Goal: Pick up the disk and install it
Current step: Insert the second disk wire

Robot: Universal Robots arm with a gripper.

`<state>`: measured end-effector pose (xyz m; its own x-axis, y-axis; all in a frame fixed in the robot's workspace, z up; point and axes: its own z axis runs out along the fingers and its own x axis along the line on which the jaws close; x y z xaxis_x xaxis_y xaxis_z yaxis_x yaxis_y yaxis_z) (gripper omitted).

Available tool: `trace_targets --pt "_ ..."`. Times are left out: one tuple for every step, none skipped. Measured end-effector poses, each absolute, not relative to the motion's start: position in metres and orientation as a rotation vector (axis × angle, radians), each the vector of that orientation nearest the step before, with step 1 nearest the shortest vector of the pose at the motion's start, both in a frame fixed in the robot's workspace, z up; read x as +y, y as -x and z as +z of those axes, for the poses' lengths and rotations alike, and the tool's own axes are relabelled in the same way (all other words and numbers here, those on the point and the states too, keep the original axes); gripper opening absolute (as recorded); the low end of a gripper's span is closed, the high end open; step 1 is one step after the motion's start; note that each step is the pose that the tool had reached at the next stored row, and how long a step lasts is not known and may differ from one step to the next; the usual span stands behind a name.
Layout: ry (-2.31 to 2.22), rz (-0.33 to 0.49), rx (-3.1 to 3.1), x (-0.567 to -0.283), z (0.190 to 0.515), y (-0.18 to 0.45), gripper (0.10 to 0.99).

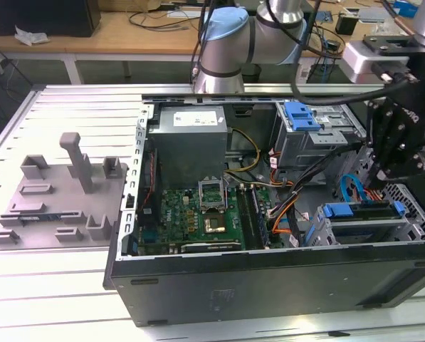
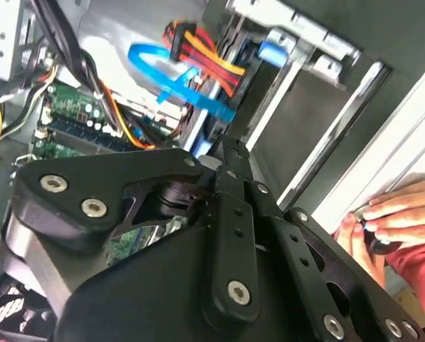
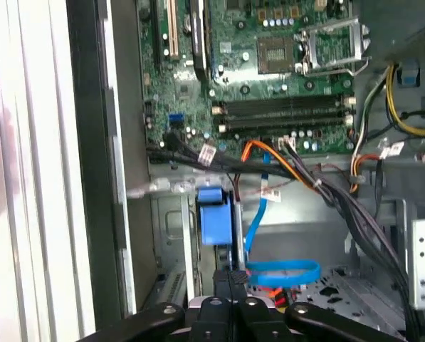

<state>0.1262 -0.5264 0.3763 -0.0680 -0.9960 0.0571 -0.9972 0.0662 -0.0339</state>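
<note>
Gripper inside open computer case, fingers pressed together, holding nothing, hovering just above drive cage. Disk seated in drive cage near case front wall, blue carrier rail facing up. Blue cable just beside fingertips. Motherboard well apart from cage. Person's hand on table outside case.

The computer case lies open on the table, the fixture plate at the exterior view's left.
</note>
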Motion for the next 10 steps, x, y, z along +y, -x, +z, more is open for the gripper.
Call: trace_targets --pt "-2.132 0.100 -2.280 -0.5263 0.3763 -0.1206 0.106" --pt "-2.132 0.101 -2.280 -0.5262 0.3762 -0.1169 0.106" --pt "-2.131 0.101 -2.280 -0.5260 0.3762 -0.1143 0.106" --pt "-2.132 0.102 -2.280 -0.5258 0.3762 -0.1131 0.106" --pt "-2.132 0.103 -2.280 -0.5258 0.3762 -0.1132 0.106" --pt "-2.132 0.103 -2.280 -0.5258 0.3762 -0.1132 0.106" --pt "-2.132 0.104 -2.281 -0.5258 0.3763 -0.1132 0.106" --pt "-2.132 0.104 -2.281 -0.5258 0.3763 -0.1131 0.106" --pt "-2.133 0.104 -2.281 -0.5258 0.3763 -0.1131 0.106" --pt "-2.133 0.105 -2.281 -0.5258 0.3763 -0.1132 0.106"
